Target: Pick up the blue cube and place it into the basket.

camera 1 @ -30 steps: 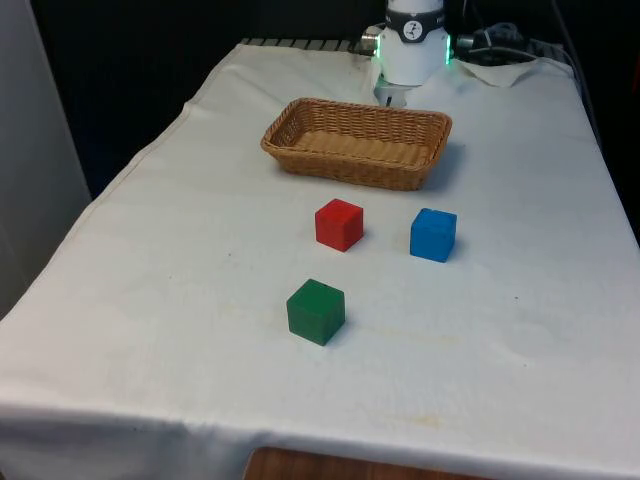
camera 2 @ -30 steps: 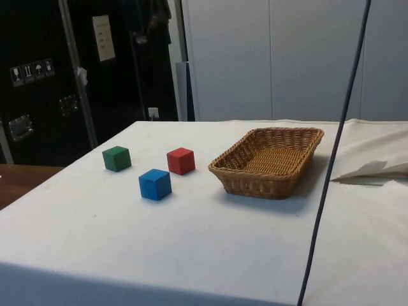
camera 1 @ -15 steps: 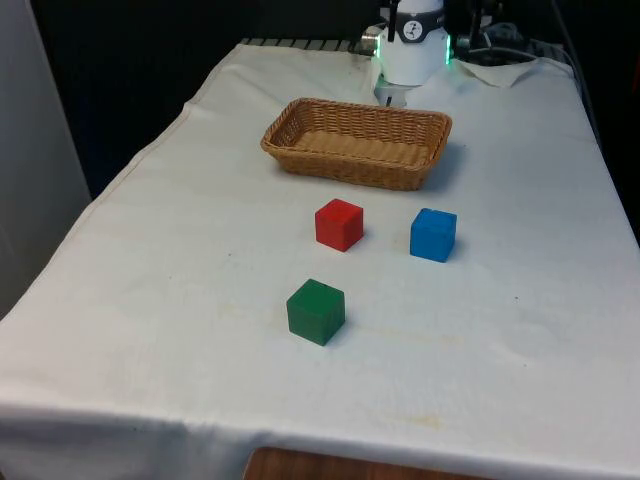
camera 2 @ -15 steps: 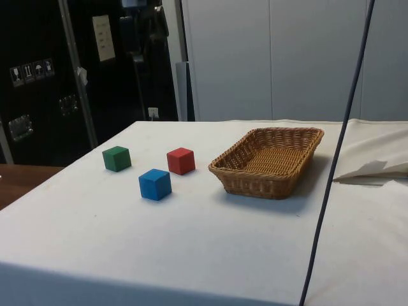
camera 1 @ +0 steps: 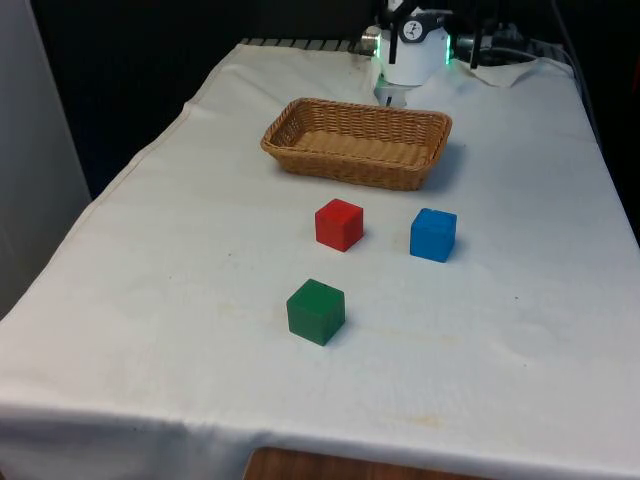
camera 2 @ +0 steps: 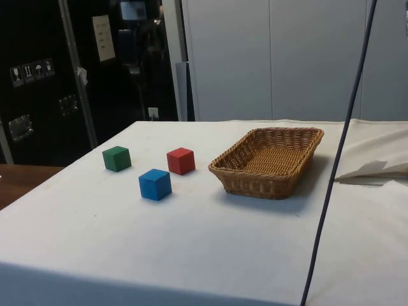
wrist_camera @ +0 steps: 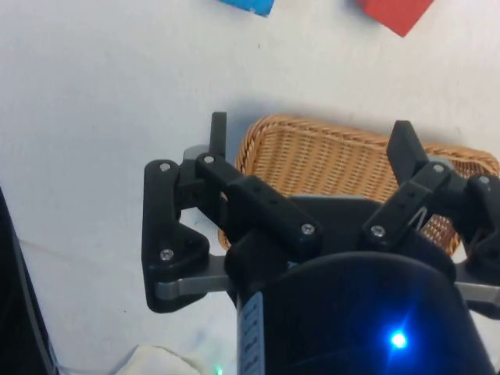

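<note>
Not much is changed from a second ago: the cubes are left untouched, so the pick isn't started. The jaws (wrist_camera: 308, 148) are spread wide, empty, held high above the desk near the blue cube. The blue cube (camera 1: 433, 234) is parked on the cloth-covered desk (camera 1: 170, 270), at 3 o'clock of the red cube (camera 1: 339, 223); smooth, hard-edged blocks.

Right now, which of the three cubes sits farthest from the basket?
The green cube. The red cube and blue cube sit side by side nearer the wicker basket; the green one lies beyond them.
</note>
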